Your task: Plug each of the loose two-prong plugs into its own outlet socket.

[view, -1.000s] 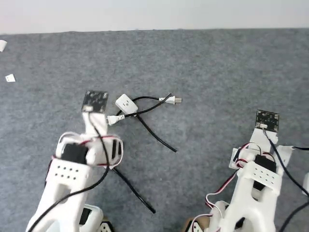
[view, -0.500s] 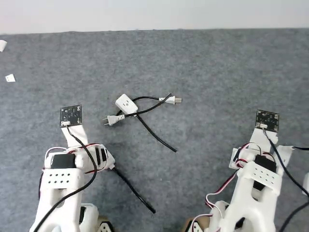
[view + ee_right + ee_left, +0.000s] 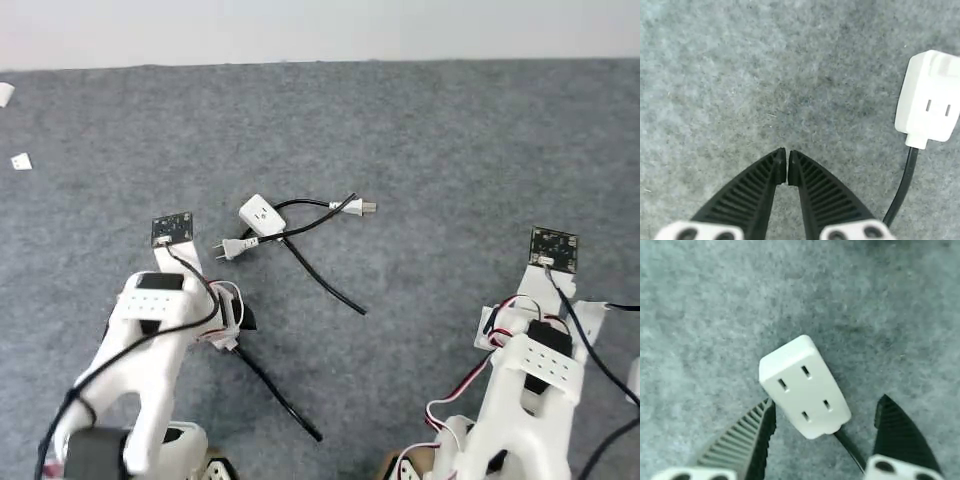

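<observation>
Near plug (image 3: pixel 228 249) lies loose left of table middle, far plug slightly right of it, cords (image 3: pixel 325 283) crossed, neither seated in any outlet. Socket block (image 3: pixel 802 387) is laid flat on grey table (image 3: pixel 700 300), slotted face up, framed by left gripper (image 3: pixel 827 401). Jaws are spread wide, block untouched, likely lined up so it can be grasped and steadied. Second socket (image 3: pixel 930 97) is seen beside right gripper (image 3: pixel 787 154), apart from it. Those jaws are pressed together, nothing held, probably parked toward table's right front until needed.

White plastic arms (image 3: pixel 150 345) with ribbed, tapering black jaws.
</observation>
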Robot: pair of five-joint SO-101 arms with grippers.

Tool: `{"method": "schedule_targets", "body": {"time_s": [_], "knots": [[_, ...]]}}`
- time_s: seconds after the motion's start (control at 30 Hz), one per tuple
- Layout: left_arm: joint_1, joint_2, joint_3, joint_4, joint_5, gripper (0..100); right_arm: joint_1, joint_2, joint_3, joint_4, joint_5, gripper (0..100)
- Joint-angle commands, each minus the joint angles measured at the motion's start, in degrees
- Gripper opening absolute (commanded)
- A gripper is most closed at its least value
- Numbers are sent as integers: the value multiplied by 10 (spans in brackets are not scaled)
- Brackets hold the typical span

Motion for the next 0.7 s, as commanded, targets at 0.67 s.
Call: {"method": "schedule_targets", "body": {"time_s": [0.67], "knots": [[102,87,-97,-55,2,28,-5,-12,-4,-7,6,24]]}}
